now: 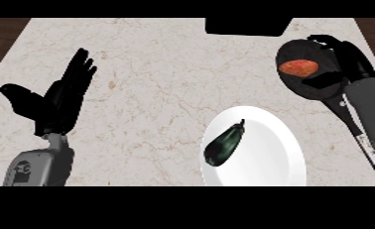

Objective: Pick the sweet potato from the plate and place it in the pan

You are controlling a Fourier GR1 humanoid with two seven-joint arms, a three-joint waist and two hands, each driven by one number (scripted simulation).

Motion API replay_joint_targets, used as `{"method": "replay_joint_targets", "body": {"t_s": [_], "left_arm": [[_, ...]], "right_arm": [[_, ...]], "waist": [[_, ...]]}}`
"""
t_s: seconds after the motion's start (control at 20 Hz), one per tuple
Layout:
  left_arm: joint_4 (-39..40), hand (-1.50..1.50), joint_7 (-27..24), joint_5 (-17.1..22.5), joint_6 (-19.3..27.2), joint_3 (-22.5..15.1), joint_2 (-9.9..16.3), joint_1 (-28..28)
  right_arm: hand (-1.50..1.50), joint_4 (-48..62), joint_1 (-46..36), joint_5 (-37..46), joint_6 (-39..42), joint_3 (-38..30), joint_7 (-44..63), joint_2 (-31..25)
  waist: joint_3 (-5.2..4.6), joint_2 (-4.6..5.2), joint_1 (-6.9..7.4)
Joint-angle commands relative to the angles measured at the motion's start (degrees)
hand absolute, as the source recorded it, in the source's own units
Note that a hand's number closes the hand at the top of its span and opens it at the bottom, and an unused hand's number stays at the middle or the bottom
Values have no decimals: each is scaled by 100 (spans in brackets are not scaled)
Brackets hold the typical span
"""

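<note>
Orange sweet potato lies inside the black pan at far right; placement appears complete. Right hand hovers beside it, fingers released. White plate holds only an eggplant. Left hand rests at left, fingers straight.

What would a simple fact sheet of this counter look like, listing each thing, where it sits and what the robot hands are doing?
sweet potato: orange, lying in the pan
pan: black, far right of the counter, handle pointing toward the near edge
eggplant: dark, lying on the plate
plate: white, near edge, beside the pan
right robot hand: over the pan, fingers spread, just beside the sweet potato
left robot hand: open, resting at the left, fingers up
counter: pale marble
</note>
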Motion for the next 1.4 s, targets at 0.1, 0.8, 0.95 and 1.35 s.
{"method": "replay_joint_targets", "body": {"t_s": [0.1,0.8,0.95,1.35], "left_arm": [[-36,0,-14,31,-8,97,62,74],[76,0,-11,118,-96,255,194,-9],[101,0,-179,17,-24,179,76,173],[237,0,-226,23,-21,248,116,-11]], "right_arm": [[-150,119,11,-993,528,-876,-805,-154],[-150,737,759,-2335,4130,-2063,-1767,-2093],[-150,644,1069,-2290,4676,-1952,-2061,-2330],[-150,352,1632,-2389,4568,-1858,-2438,-2356]], "waist": [[-4,-58,-123],[7,-30,-165],[11,-31,-153],[14,-43,-177]]}}
